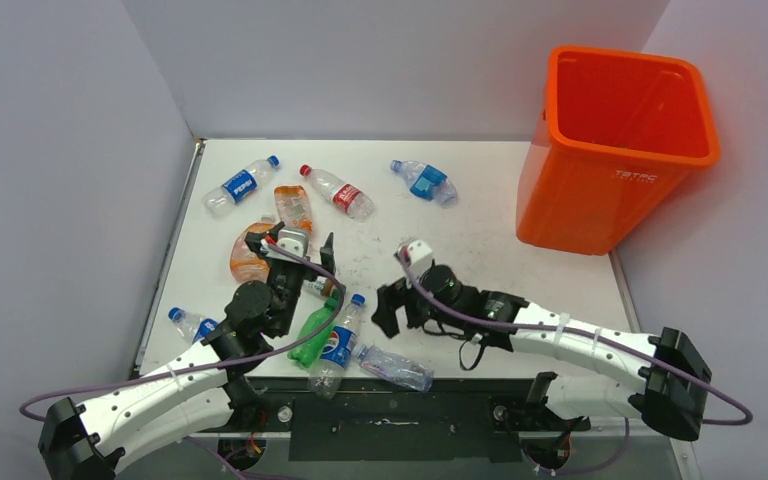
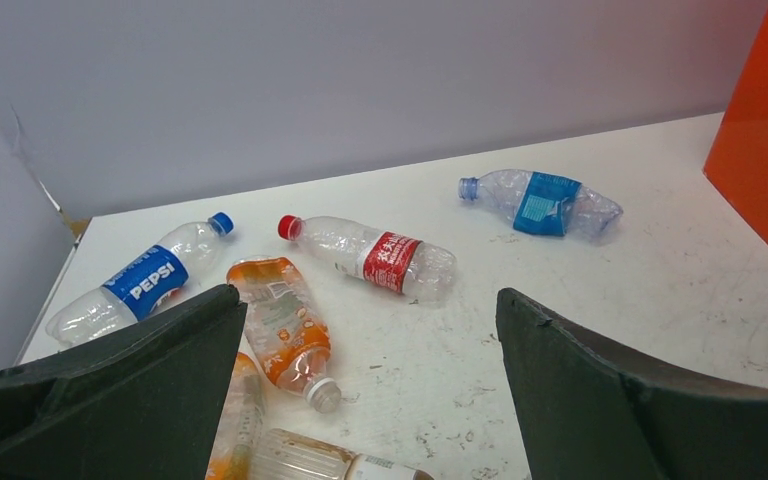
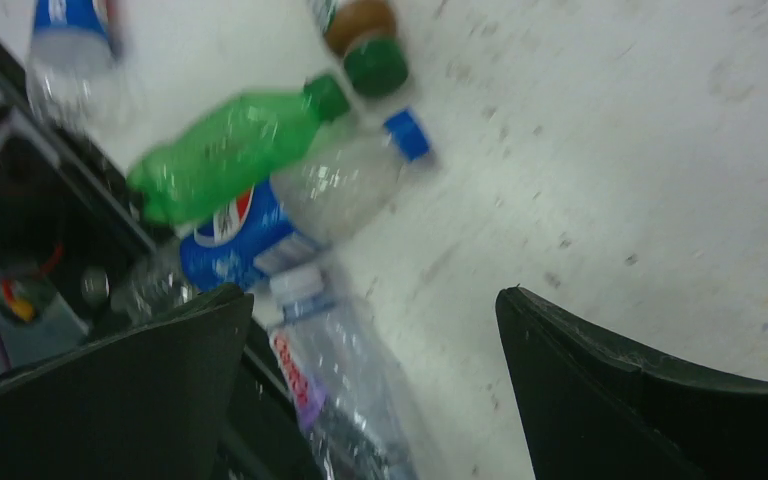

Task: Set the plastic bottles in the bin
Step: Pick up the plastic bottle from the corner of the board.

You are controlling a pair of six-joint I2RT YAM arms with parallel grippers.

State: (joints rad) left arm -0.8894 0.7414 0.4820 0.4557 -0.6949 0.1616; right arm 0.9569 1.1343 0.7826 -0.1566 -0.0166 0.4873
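The bin [image 1: 588,205] stands upright at the far right corner of the table [image 1: 480,250]. Every bottle in view lies on its side on the table, outside the bin and to its left.

Nearest the bin is a crushed bottle [image 1: 423,182] with a blue label. Farther from the bin along the back lie a red-capped bottle [image 1: 337,192] and then a Pepsi bottle [image 1: 240,186]. An orange bottle [image 1: 293,207] and a second orange bottle [image 1: 248,262] lie just in front of those.

The left gripper [image 1: 295,247] hovers by the orange pair, well left of the bin. Its jaws are spread wide with nothing between them.

Nearer the arms than the bin, a green bottle [image 1: 315,335] touches a second Pepsi bottle [image 1: 338,345], and a clear bottle [image 1: 397,369] lies just beside them. A blue-capped bottle [image 1: 192,323] lies farthest from the bin.

The right gripper [image 1: 388,308] sits between this cluster and the bin, pointing away from the bin. Its jaws are wide apart and empty, and its wrist view is blurred.
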